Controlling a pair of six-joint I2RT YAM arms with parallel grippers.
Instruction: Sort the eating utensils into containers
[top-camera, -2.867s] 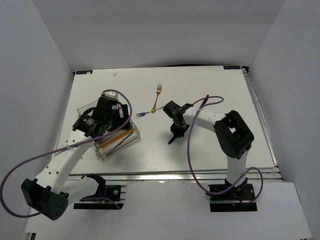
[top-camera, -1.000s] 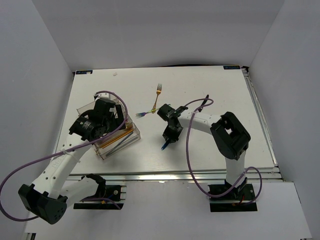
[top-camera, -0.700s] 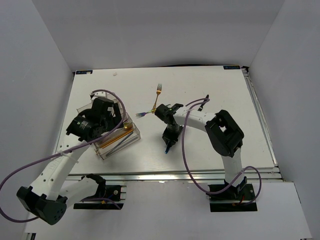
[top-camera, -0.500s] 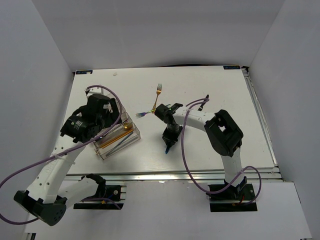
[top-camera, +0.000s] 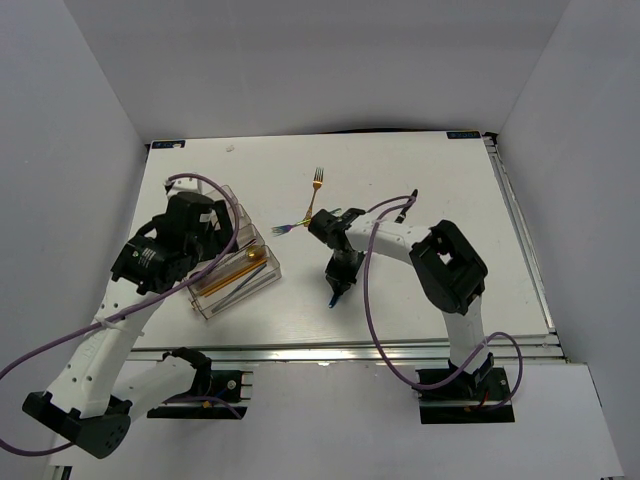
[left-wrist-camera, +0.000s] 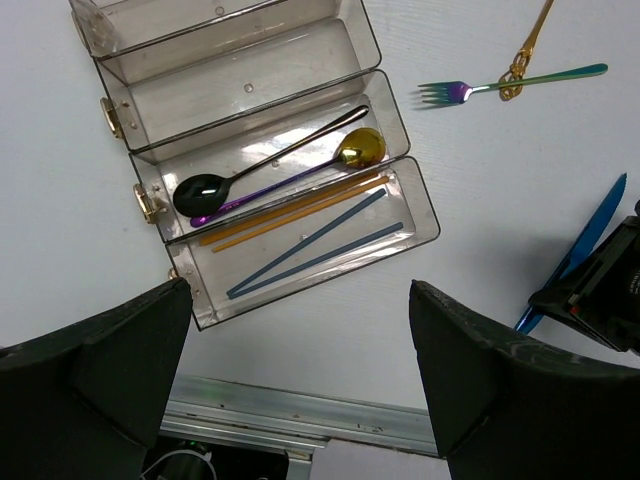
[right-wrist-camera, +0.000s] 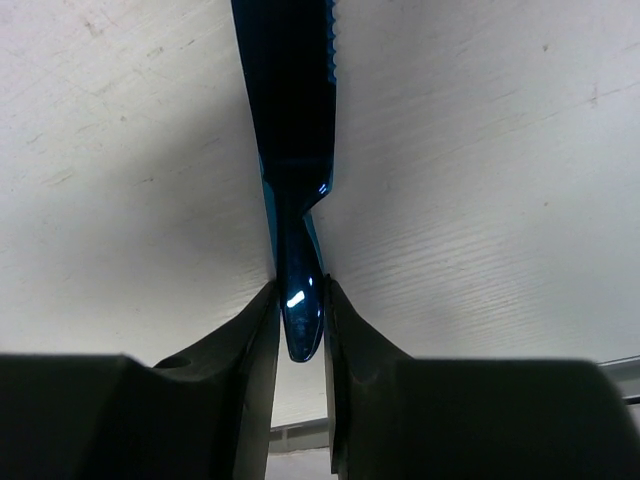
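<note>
The clear containers tray (top-camera: 262, 281) (left-wrist-camera: 250, 90) holds a black spoon (left-wrist-camera: 260, 160), a gold spoon (left-wrist-camera: 358, 147), gold sticks (left-wrist-camera: 290, 210) and blue sticks (left-wrist-camera: 310, 245). My left gripper (top-camera: 205, 240) (left-wrist-camera: 300, 288) hangs open above the tray, holding nothing. On the table right of the tray lies a blue knife (top-camera: 332, 297) (left-wrist-camera: 590, 235) (right-wrist-camera: 290, 120). My right gripper (top-camera: 338, 277) (right-wrist-camera: 300, 290) has its fingers against both sides of the knife's handle. A gold fork (top-camera: 317, 183) (left-wrist-camera: 530, 40) and an iridescent fork (top-camera: 290, 226) (left-wrist-camera: 500, 85) lie crossed farther back.
A metal rail (top-camera: 340, 350) runs along the table's near edge. White walls enclose the table at the left, back and right. Purple cables (top-camera: 380, 300) loop off both arms.
My left gripper has lifted and moved slightly to the left above the tray. My right gripper's jaws have stayed on the blue knife's handle after sliding it a little nearer.
</note>
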